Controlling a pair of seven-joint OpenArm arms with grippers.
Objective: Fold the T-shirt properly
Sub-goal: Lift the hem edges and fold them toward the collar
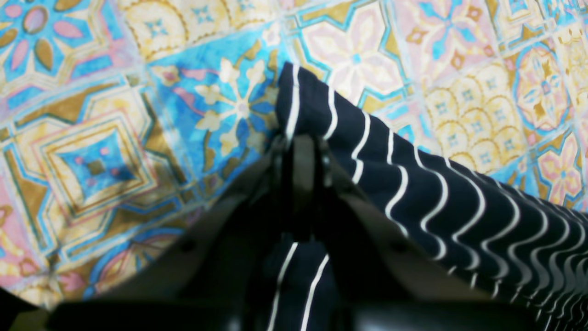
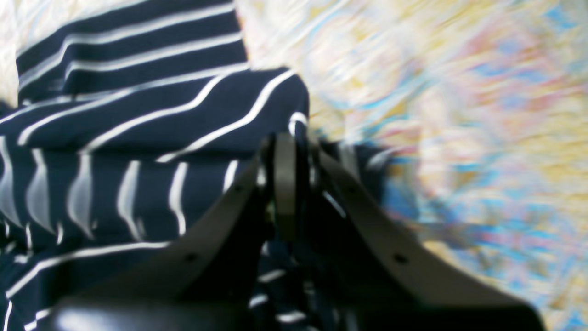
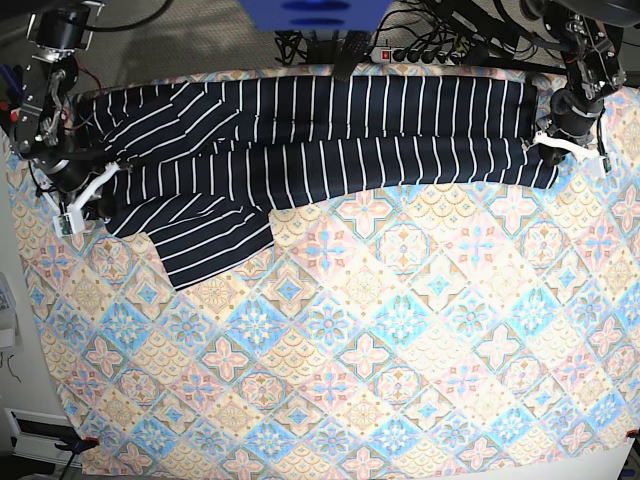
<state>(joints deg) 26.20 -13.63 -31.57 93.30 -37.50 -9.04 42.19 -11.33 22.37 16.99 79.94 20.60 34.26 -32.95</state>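
The T-shirt (image 3: 320,135), dark navy with thin white stripes, lies stretched across the far part of the table, folded lengthwise, with a sleeve flap (image 3: 205,245) hanging toward the front at the left. My left gripper (image 3: 552,168), at the base view's right, is shut on the T-shirt's edge (image 1: 317,115). My right gripper (image 3: 100,205), at the base view's left, is shut on the T-shirt's other edge (image 2: 257,110). Both pinch folds of fabric just above the cloth.
A pastel floral-tile patterned cloth (image 3: 380,340) covers the whole table. Cables and a power strip (image 3: 420,52) lie beyond the far edge. Arm bases stand at the far left (image 3: 45,60) and far right (image 3: 585,50) corners.
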